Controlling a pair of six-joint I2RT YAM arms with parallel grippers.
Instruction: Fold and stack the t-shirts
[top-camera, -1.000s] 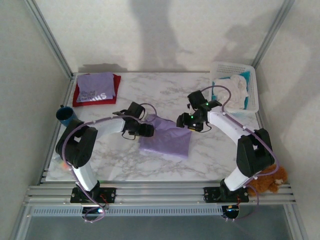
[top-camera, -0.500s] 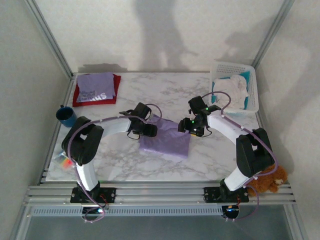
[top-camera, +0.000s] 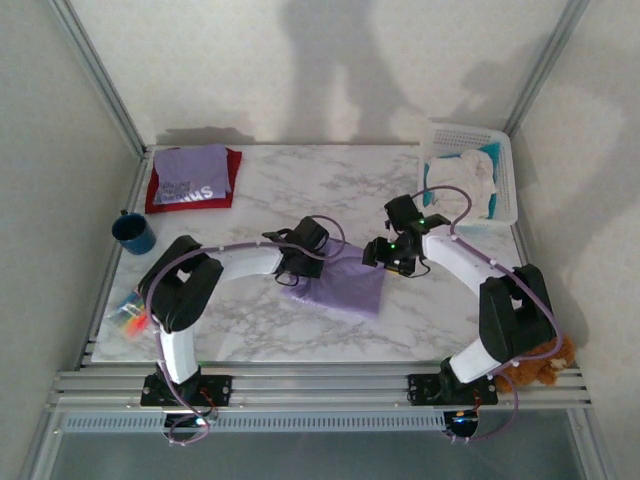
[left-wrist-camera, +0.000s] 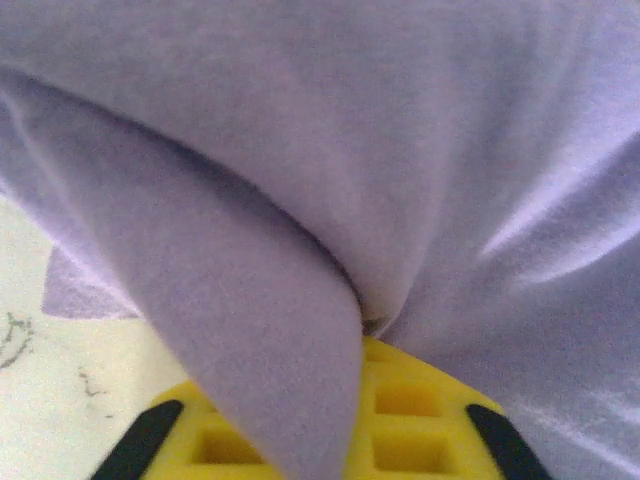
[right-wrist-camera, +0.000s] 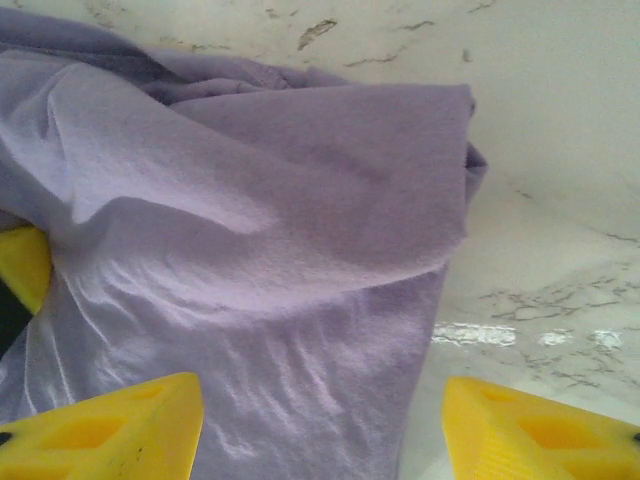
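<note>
Pinches a fold of the plain lavender t-shirt (top-camera: 345, 288) at table (top-camera: 300, 190) centre, left gripper (top-camera: 320, 266) closed tight at its 9 o'clock edge. Hangs right gripper (right-wrist-camera: 320, 425), jaws apart and empty, over its 3 o'clock edge.

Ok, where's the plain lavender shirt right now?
In the top view the plain lavender shirt lies at the middle of the marble table; the left jaws are shut on its left edge, the right jaws open above its far right corner.

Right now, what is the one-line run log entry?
left claw: shut on plain lavender t-shirt | right claw: open over its edge | stacked t-shirts: far left corner
</note>
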